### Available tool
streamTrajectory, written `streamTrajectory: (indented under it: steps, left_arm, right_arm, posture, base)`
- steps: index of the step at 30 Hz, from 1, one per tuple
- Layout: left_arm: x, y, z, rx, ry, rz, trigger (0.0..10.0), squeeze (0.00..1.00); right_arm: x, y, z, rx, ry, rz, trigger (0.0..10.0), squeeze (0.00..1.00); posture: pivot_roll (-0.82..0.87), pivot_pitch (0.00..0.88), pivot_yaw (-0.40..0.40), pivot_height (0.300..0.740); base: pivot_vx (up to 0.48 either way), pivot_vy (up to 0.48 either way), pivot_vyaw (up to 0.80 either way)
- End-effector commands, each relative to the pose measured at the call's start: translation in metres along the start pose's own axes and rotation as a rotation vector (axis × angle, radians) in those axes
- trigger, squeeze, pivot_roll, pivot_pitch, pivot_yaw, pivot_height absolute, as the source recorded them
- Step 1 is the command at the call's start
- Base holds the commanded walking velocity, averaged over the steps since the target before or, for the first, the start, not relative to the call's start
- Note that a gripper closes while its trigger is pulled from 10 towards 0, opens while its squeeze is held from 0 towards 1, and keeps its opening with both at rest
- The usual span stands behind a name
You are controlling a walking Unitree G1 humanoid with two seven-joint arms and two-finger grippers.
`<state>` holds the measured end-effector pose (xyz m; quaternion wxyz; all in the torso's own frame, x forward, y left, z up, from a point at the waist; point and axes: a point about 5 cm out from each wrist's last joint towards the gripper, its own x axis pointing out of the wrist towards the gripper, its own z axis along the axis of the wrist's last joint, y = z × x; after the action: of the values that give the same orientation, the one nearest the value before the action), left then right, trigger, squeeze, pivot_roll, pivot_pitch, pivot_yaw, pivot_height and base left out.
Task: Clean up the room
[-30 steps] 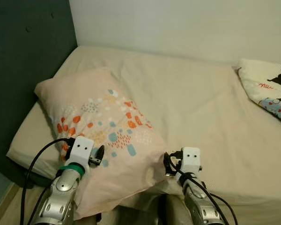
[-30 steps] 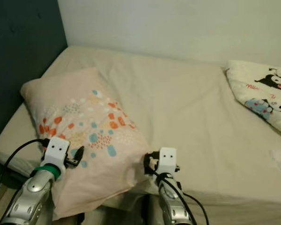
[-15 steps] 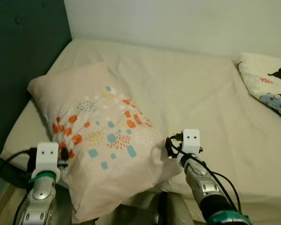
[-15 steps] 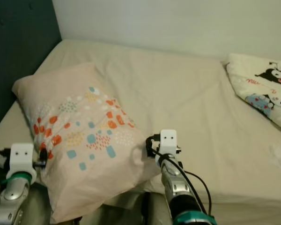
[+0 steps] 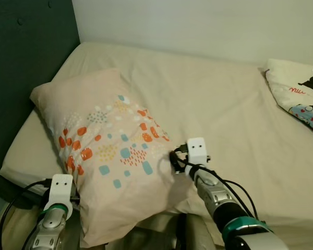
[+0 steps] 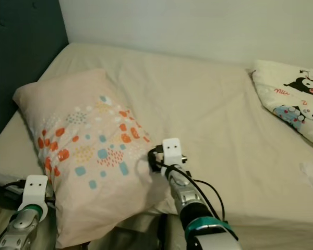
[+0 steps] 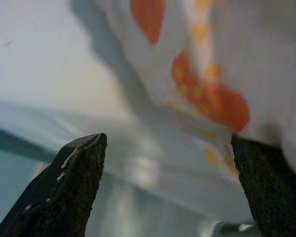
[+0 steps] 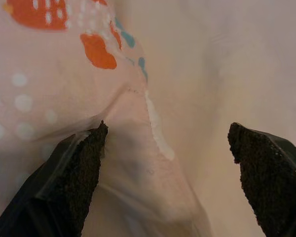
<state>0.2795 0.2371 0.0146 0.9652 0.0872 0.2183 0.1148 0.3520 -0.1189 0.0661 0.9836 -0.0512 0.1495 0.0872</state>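
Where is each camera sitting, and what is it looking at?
Left eye view: on the head, looking down at the pillow on the bed; both arms show.
Right eye view: beside it, same scene.
Left wrist view: on the left pincer, open, facing the pillow's edge.
Right wrist view: on the right pincer, open, at the pillow's corner.
All four share the pillow.

Cartoon pillow (image 5: 302, 99) cut by frame edge

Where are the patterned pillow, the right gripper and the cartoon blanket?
patterned pillow (image 5: 107, 151): left eye view, on its printed middle.
right gripper (image 5: 173, 161): left eye view, between its fingertips at the pillow's edge.
cartoon blanket (image 6: 295, 101): right eye view, on its printed fabric.
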Motion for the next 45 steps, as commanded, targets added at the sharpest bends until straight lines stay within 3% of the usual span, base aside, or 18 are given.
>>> streamTrajectory:
  steps: [1, 3, 8, 11, 16, 18, 22, 29, 32, 36, 45]
  left_arm:
    - [0.002, -0.006, 0.006, -0.012, -0.026, -0.032, 10.0, 0.0]
    - [0.003, -0.008, 0.012, -0.012, -0.044, -0.042, 10.0, 0.0]
    - [0.007, 0.015, 0.041, 0.028, -0.195, 0.029, 10.0, 0.0]
    - [0.007, 0.02, 0.046, 0.028, -0.217, 0.042, 10.0, 0.0]
    - [0.006, 0.046, 0.056, 0.058, -0.261, 0.091, 10.0, 0.0]
    - [0.007, 0.062, 0.057, 0.065, -0.253, 0.136, 10.0, 0.0]
    - [0.012, 0.079, 0.065, 0.076, -0.247, 0.171, 10.0, 0.0]
    - [0.016, 0.09, 0.093, 0.106, -0.313, 0.196, 10.0, 0.0]
    - [0.016, 0.104, 0.124, 0.121, -0.389, 0.232, 10.0, 0.0]
    - [0.015, 0.117, 0.143, 0.142, -0.419, 0.257, 10.0, 0.0]
    - [0.013, 0.128, 0.158, 0.248, -0.445, 0.249, 10.0, 0.0]
  right_arm:
    - [-0.001, 0.0, -0.007, -0.024, 0.034, 0.002, 10.0, 0.0]
    - [-0.001, 0.0, -0.008, -0.041, 0.042, 0.0, 10.0, 0.0]
    - [-0.005, -0.027, -0.016, -0.126, 0.094, -0.105, 10.0, 0.0]
    - [-0.006, -0.033, -0.018, -0.139, 0.104, -0.123, 10.0, 0.0]
    - [-0.012, -0.048, -0.03, -0.186, 0.167, -0.152, 10.0, 0.0]
    - [-0.014, -0.048, -0.035, -0.201, 0.188, -0.132, 10.0, 0.0]
    - [-0.016, -0.049, -0.038, -0.185, 0.196, -0.127, 10.0, 0.0]
    - [-0.016, -0.047, -0.039, -0.161, 0.188, -0.12, 10.0, 0.0]
    - [-0.018, -0.05, -0.043, -0.154, 0.191, -0.126, 10.0, 0.0]
    - [-0.02, -0.052, -0.045, -0.151, 0.195, -0.125, 10.0, 0.0]
    - [-0.019, -0.051, -0.045, -0.137, 0.193, -0.113, 10.0, 0.0]
  posture:
    - [0.13, 0.016, -0.037, 0.57]
    - [0.13, 0.016, -0.037, 0.57]
    - [0.13, 0.025, -0.03, 0.57]
    - [0.13, 0.025, -0.03, 0.57]
    - [0.14, 0.031, -0.035, 0.57]
    - [0.14, 0.031, -0.037, 0.57]
    - [0.14, 0.036, -0.045, 0.57]
    - [0.14, 0.035, -0.042, 0.57]
    - [0.14, 0.035, -0.042, 0.57]
    - [0.14, 0.033, -0.041, 0.57]
    - [0.15, 0.019, -0.046, 0.57]
  base:
    - [0.0, 0.0, 0.0]
    - [0.0, 0.0, 0.0]
    - [0.0, 0.0, 0.0]
    - [0.0, 0.0, 0.0]
    - [0.0, 0.0, 0.0]
    - [0.0, 0.0, 0.0]
    - [0.0, 0.0, 0.0]
    - [0.0, 0.0, 0.0]
    - [0.0, 0.0, 0.0]
    - [0.0, 0.0, 0.0]
    - [0.0, 0.0, 0.0]
